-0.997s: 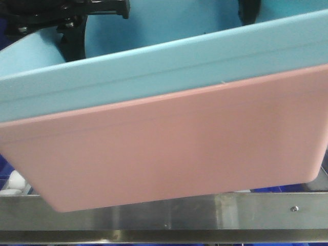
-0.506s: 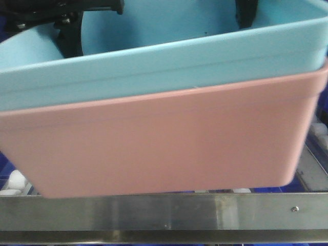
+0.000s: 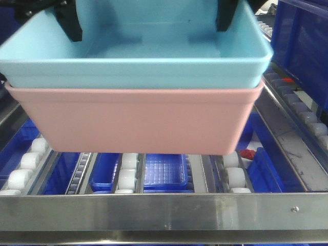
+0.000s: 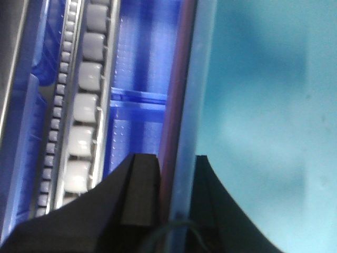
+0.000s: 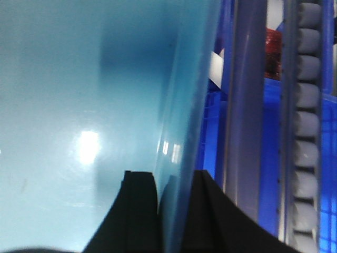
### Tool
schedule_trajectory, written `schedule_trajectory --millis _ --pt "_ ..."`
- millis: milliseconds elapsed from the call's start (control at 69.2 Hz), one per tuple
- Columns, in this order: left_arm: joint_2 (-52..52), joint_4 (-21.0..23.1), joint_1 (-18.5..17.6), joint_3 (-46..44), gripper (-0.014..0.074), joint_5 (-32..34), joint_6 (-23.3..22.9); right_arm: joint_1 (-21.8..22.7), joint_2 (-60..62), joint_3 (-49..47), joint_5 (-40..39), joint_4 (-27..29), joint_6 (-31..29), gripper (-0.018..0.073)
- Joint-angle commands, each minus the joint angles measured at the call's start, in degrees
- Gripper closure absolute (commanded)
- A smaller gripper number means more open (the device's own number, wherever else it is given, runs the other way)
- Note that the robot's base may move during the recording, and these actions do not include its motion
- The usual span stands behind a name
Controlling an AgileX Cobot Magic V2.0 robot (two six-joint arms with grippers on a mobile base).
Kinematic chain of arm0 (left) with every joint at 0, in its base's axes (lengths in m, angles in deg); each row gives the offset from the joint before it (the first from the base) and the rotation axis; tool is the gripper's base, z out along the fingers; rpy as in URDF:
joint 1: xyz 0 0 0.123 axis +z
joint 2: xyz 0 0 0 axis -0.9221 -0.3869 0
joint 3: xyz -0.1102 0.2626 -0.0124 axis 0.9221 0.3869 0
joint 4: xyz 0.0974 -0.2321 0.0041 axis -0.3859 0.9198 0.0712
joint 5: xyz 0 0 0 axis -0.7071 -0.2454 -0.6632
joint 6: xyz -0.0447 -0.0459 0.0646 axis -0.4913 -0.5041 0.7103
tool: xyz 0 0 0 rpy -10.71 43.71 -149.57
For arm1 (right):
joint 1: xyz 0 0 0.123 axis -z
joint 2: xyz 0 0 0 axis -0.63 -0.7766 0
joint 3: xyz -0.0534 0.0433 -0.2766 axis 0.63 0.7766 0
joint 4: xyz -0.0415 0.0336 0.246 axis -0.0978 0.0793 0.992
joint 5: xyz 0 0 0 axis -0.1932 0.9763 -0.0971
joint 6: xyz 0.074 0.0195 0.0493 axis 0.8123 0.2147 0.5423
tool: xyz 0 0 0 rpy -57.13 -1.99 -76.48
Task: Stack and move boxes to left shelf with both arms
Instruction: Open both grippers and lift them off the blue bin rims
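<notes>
Grippers, left (image 4: 168, 182) & right (image 5: 167, 197), clamp stacked bins' (image 3: 133, 72) walls; arms cropped.

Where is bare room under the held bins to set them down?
Free: roller rails behind the steel front bar, directly beneath the salmon pink bin nested under the sky blue bin. Crowded: dark blue crate at right.

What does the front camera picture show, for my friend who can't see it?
A light blue box sits nested inside a pink box, both held in the air above a shelf with white rollers and a shiny steel front bar. Black grippers clamp the blue box's left and right walls.
</notes>
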Motion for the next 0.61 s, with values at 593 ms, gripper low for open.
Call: schedule_trajectory --millis 593 --pt "-11.1 -7.9 0.7 -2.8 0.0606 8.0 -0.9 0.5 -9.1 -2.4 -11.0 -3.4 -3.4 0.0506"
